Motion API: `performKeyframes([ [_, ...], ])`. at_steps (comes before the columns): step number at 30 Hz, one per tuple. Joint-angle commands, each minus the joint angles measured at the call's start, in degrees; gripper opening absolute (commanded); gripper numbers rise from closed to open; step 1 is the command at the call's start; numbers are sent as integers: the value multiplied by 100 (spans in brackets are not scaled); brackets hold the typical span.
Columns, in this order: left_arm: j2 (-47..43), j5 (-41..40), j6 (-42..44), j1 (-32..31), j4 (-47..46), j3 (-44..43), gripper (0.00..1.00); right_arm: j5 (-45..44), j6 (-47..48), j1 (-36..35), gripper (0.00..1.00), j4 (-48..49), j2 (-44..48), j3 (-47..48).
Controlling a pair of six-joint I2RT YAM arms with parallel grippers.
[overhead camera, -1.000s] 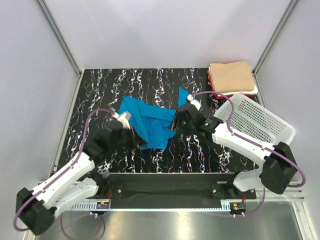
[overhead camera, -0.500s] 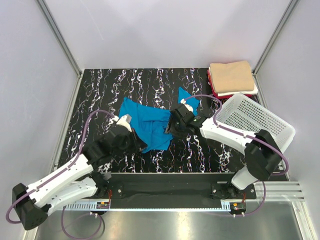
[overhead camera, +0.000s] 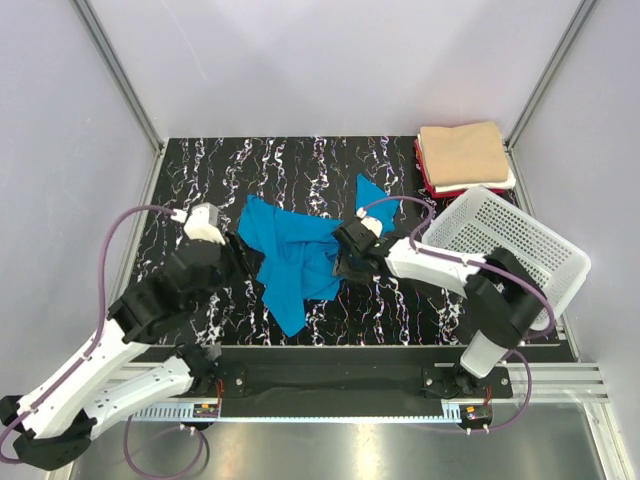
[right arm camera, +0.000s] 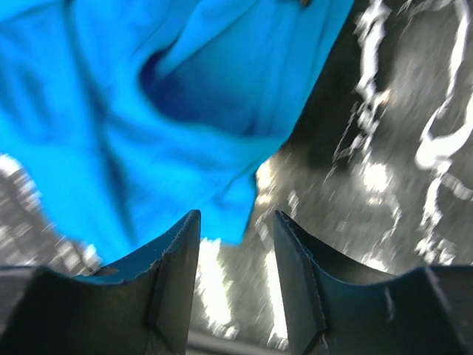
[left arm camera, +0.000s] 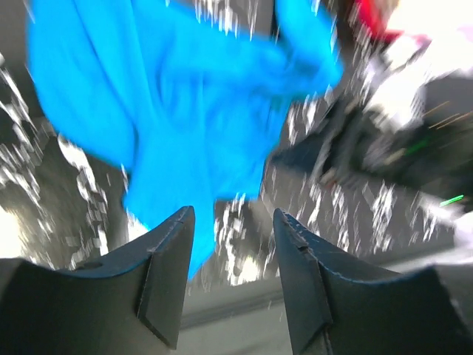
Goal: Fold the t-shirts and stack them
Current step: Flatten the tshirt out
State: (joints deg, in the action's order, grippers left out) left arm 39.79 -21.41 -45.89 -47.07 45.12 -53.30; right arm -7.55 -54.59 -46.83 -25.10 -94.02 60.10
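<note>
Left claw [left arm camera: 233,216] stands about half open with nothing between its fingers, hovering at the left edge of the blue tee [overhead camera: 295,250]. The right claw [right arm camera: 236,216] is spread much the same, also empty, and sits low at the tee's right edge; whether it touches the cloth I cannot tell. So the tee lies crumpled on the dark marbled surface [overhead camera: 200,170] between the two, right of one claw and left of the other, the right one clearly nearer. Its bulk runs left to right, with a narrow tail reaching toward the near edge and a corner poking out far and right. Spreading it flat looks like the next need, each claw taking the side it faces. The stack [overhead camera: 462,150], tan over white and red, sits in the far right corner, well apart. A white basket [overhead camera: 515,240] lies just near of the stack, beside the right arm's elbow, and could crowd a carry there.
</note>
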Motion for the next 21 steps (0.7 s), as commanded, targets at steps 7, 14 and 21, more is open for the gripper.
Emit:
performKeyframes([
  [7,406,1135,783,1653,-670,668,51,-1134,1230,270,31,225,-1399,1091],
  [14,1048,3273,827,3264,-1690,1427,48,-1179,2520,1034,0,225,-2032,2319],
  [21,1715,3555,722,3722,-2209,1410,48,-960,3183,1431,27,-1099,-2218,4474],
])
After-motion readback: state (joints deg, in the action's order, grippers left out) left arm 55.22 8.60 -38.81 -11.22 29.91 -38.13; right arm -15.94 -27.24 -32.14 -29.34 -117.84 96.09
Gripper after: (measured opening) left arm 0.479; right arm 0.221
